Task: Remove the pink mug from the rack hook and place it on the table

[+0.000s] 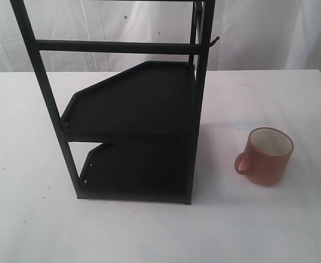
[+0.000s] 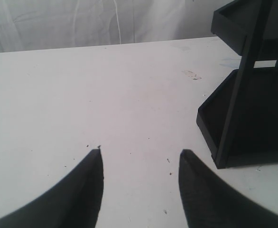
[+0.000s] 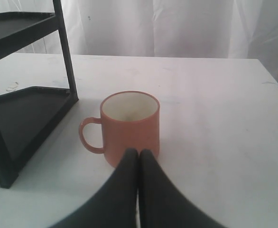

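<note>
A robot test bench in what looks like a lab or studio rather than a home: a wide white table [image 1: 29, 219] fills each view, marked by a few dark specks; a creased white cloth [image 1: 259, 33] hangs as a backdrop along its far edge, hiding whatever lies behind; the props are a black two-shelf rack [image 1: 133, 104] and a single pink mug [image 1: 269, 156] standing beside it; the dark tips of the left gripper [image 2: 140, 154] and the right gripper [image 3: 139, 153] jut into the wrist views.
</note>
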Controlling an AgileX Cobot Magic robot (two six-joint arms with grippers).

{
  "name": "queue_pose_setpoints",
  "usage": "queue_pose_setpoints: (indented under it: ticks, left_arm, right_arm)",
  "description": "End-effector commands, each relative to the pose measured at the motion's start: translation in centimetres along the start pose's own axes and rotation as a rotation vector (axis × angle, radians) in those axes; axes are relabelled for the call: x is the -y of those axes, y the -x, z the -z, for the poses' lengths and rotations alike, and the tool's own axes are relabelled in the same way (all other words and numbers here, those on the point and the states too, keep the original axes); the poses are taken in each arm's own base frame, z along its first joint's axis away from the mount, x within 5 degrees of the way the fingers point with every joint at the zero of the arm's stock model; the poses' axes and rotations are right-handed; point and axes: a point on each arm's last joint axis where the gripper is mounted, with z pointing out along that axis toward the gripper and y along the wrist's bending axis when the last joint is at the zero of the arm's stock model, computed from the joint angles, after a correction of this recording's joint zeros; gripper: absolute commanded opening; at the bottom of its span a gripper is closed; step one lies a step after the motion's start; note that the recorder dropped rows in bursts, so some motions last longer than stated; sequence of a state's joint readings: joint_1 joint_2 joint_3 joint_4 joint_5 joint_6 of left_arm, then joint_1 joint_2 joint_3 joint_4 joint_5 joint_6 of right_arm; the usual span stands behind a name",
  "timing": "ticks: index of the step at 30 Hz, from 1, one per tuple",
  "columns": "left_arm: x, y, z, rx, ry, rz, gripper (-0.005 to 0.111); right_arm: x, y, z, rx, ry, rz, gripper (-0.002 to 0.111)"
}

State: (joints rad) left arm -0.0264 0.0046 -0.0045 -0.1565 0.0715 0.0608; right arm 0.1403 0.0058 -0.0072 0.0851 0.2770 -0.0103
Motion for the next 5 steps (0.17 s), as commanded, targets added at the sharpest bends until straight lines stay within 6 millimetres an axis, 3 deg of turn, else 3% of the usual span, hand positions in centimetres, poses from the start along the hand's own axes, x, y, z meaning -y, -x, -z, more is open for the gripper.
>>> queue_pose_setpoints:
  ticks: [1,5]
  left_arm:
    - [0.02,-0.16,-0.01,-0.004,-0.001,0.009,0.053]
    - [0.02,-0.16,-0.01,-0.004,-0.001,0.009,0.053]
  right_arm:
    - [0.06,-0.09,-0.02,0.012,-0.007,0.002,0.000]
    - [0.06,-0.09,-0.02,0.012,-0.007,0.002,0.000]
